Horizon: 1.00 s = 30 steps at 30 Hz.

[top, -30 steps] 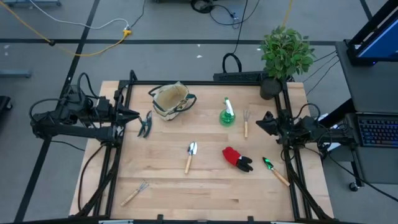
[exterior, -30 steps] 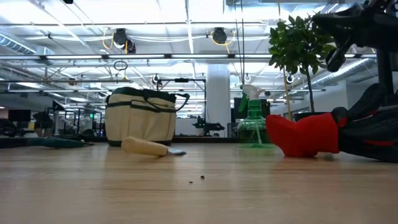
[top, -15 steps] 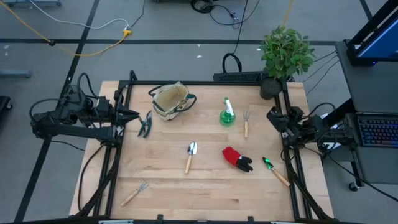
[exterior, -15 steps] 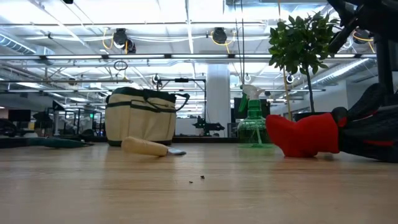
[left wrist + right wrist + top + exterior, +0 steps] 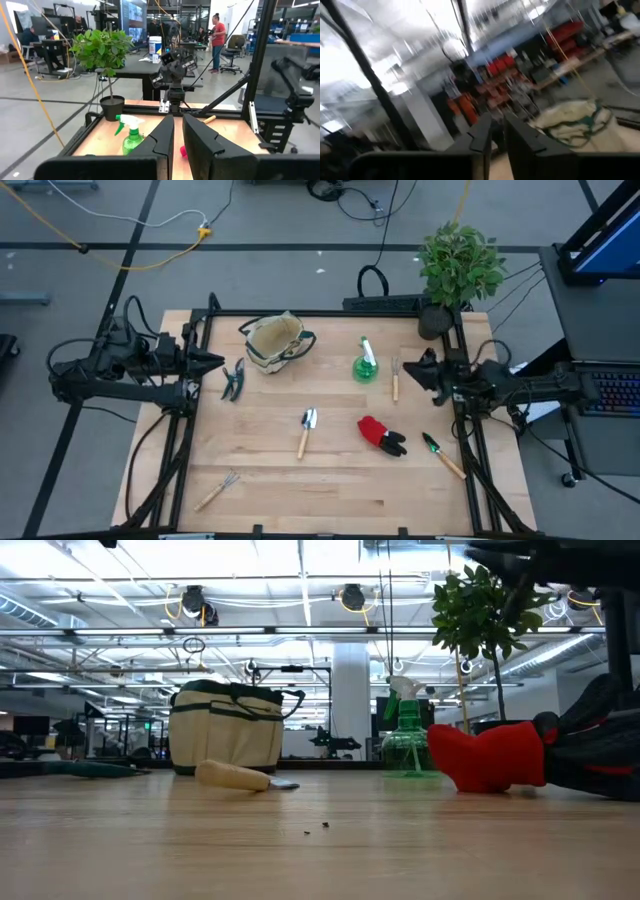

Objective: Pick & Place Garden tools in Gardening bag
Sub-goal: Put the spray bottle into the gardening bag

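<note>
Wooden table (image 5: 340, 480) | right gripper (image 5: 421, 370) nearly closed, empty, beside fork (image 5: 396, 379) | fingers should be spread, handle straddled squarely | left gripper (image 5: 213, 362) parked, nearly closed.

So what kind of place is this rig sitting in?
Probably a large robotics lab or workshop: exposed ceiling pipes and strip lights, desks with a monitor and a person standing beyond the table's black metal frame.

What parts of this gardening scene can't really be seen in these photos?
- Inside of the gardening bag: low view, its side hides whether it holds anything.
- Small rake: high view, too small to make out its prongs.
- Gloves: low view, the black part is cut off by the edge.
- Right wrist view: motion blur smears everything but the bag.
- Silver trowel: low view, its blade hides behind the handle.
</note>
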Available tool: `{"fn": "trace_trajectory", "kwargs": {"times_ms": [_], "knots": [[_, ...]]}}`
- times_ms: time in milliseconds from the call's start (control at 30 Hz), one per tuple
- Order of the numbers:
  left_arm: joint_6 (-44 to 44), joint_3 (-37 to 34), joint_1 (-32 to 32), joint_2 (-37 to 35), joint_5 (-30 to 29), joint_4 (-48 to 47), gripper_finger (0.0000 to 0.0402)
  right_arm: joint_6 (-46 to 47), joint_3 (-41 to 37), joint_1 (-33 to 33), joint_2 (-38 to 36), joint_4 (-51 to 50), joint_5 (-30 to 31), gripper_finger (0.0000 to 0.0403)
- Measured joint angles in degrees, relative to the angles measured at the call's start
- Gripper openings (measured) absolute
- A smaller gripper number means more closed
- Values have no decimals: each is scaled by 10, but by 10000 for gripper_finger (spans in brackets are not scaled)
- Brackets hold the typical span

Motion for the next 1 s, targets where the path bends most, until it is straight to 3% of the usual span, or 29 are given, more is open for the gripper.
{"fn": "trace_trajectory", "kwargs": {"times_ms": [333,600,767,1000], "knots": [[35,0,0,0,0,-9,47,-124,251,0,240,-220,37,119],[39,0,0,0,0,-91,47,-183,415,-3,343,-434,143,168],[54,0,0,0,0,-97,47,-134,462,-23,390,-537,165,199],[75,0,0,0,-20,-97,47,-97,462,-60,446,-578,162,239]]}}
